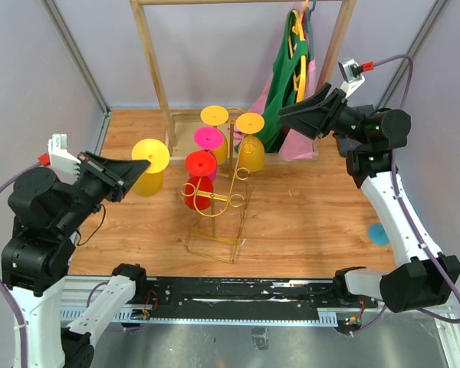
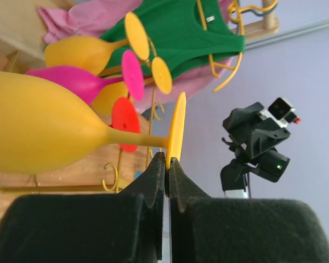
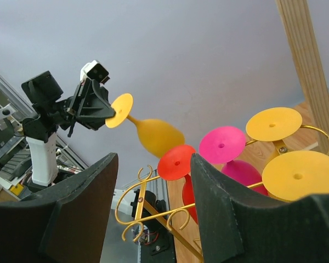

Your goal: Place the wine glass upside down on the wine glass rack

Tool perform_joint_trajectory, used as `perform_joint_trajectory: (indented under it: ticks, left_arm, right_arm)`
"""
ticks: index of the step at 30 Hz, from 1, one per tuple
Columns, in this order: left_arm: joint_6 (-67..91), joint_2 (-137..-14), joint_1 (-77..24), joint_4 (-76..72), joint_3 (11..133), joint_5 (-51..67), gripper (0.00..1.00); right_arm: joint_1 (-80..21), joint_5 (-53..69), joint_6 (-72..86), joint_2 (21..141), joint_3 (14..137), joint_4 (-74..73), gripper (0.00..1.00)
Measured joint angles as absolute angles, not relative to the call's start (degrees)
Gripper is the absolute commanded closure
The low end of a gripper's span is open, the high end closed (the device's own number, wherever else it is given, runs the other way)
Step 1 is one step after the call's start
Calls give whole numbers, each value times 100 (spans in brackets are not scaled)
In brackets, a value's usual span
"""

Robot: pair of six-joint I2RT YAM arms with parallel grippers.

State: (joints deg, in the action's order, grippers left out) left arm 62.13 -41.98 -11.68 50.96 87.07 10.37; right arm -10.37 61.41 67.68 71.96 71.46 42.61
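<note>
Well, on the left, my left gripper (image 1: 132, 172) is pinched shut on the flat round foot of the yellow plastic wine glass (image 1: 149, 173). The glass hangs in the air, foot up and bowl down, a bit tilted. It is near the left side of the thin gold wire wine glass rack (image 1: 215, 205) and not on it yet. So I think the job is about half done: the glass must go onto a free curly arm.

A red glass (image 1: 199, 172), a pink glass (image 1: 208, 142) and two yellow glasses (image 1: 250, 142) hang there. On the right, my right gripper (image 1: 290, 116) is up high, jaws apart, holding nothing.

The table (image 1: 307, 207) is brown wood. Behind stand a wooden clothes rail (image 1: 155, 69) with green and pink clothes (image 1: 280, 84) and pale purple walls (image 1: 215, 46).
</note>
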Motion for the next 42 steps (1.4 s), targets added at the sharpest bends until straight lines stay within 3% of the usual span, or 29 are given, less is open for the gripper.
perform_joint_trajectory:
  ticks: [15,42]
  left_arm:
    - [6934,-3881,-1168,5009,7266,1922,100]
    - [7048,-3822,-1168,4814,6976,2523,100]
  right_arm:
    - [-1033,6080,6106,6827,7148,3363,43]
    - [-1033,5867,5804,6897,7150,2757,43]
